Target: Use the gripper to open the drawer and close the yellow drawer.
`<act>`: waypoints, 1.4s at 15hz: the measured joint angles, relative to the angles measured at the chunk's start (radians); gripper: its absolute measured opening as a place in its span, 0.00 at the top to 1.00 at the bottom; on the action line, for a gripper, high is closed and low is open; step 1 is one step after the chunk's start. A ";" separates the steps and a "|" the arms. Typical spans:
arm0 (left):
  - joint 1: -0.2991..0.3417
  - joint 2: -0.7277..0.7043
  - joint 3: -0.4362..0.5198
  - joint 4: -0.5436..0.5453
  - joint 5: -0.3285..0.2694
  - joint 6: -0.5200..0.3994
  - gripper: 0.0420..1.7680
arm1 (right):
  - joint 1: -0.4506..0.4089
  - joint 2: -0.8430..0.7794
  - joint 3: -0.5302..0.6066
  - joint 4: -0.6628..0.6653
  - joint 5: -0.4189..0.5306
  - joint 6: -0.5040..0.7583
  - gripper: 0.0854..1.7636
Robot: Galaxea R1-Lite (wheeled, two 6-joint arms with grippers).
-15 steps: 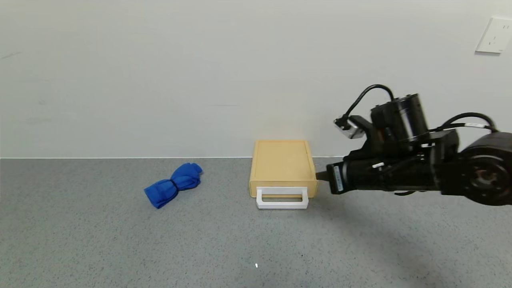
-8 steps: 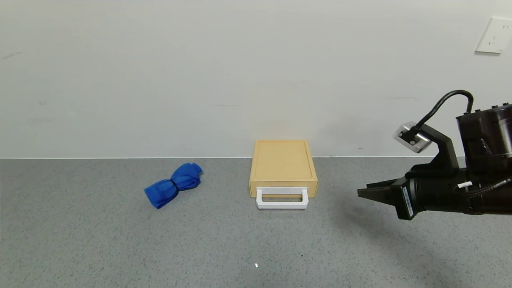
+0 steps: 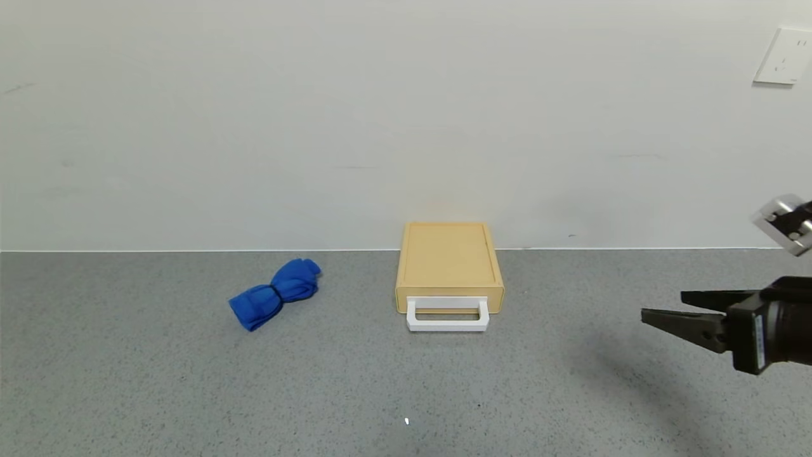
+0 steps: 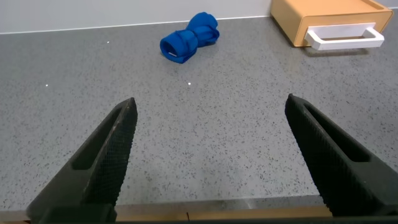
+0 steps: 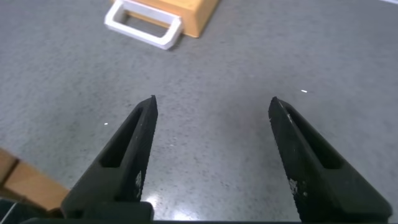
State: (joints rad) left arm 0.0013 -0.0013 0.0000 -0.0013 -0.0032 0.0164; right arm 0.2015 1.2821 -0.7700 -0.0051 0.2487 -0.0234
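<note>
— Two grippers on my screens. How does the right gripper [image 3: 663,308] stand?

— I see it at the right edge of the head view, high above the table [image 3: 355,387], fingers [image 3: 682,324] spread apart and pointing toward the drawer [image 3: 449,266]. Nothing sits between them. From its own wrist camera the gripper [image 5: 211,115] shows both fingers wide, with bare grey surface in the gap.

— And the drawer?

— It sits near the middle of the table, its back against the wall [image 3: 380,127], well apart from the right gripper. I see the yellow front flush with the body, so it reads as shut. The white handle [image 3: 448,315] sticks out at the front, toward me. In the right wrist view the handle [image 5: 143,23] and a corner of the drawer [image 5: 189,12] show beyond the fingertips, not touching them.

— What about the left gripper [image 4: 208,115]?

— I only have it on its own wrist camera. Its fingers [image 4: 102,162] are spread wide over bare table and hold nothing. The drawer [image 4: 326,18] and a blue cloth [image 4: 188,38] lie far beyond it.

— Where is that cloth from the head camera?

— I see the cloth [image 3: 274,293] bundled on the table to the drawer's left, clear of it. An outlet plate [image 3: 785,56] is on the wall, upper right.
</note>
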 joint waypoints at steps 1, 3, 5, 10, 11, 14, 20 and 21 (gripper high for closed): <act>0.000 0.000 0.000 0.000 0.000 0.000 0.03 | -0.012 -0.048 0.028 0.000 -0.037 0.000 0.23; 0.000 0.000 0.000 0.000 -0.001 0.001 0.03 | -0.027 -0.162 0.086 0.004 -0.106 0.003 0.19; 0.000 0.000 0.000 0.000 -0.001 0.002 0.03 | -0.032 -0.289 0.133 0.025 -0.138 0.006 0.15; 0.000 0.000 0.000 0.000 -0.001 0.000 0.03 | -0.040 -0.641 0.147 0.265 -0.161 0.036 0.10; 0.000 0.000 0.000 0.000 -0.001 0.000 0.03 | -0.043 -0.704 0.144 0.303 -0.169 0.041 0.09; 0.000 0.000 0.000 0.000 -0.001 0.001 0.03 | -0.067 -0.881 0.140 0.384 -0.255 0.047 0.07; 0.000 0.000 0.000 0.000 -0.001 0.002 0.03 | -0.121 -0.997 0.137 0.388 -0.426 0.101 0.05; 0.000 0.000 0.000 0.000 -0.001 0.002 0.03 | -0.143 -1.005 0.140 0.388 -0.411 0.095 0.05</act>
State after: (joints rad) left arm 0.0013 -0.0013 0.0000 -0.0013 -0.0038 0.0183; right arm 0.0585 0.2770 -0.6302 0.3828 -0.1621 0.0717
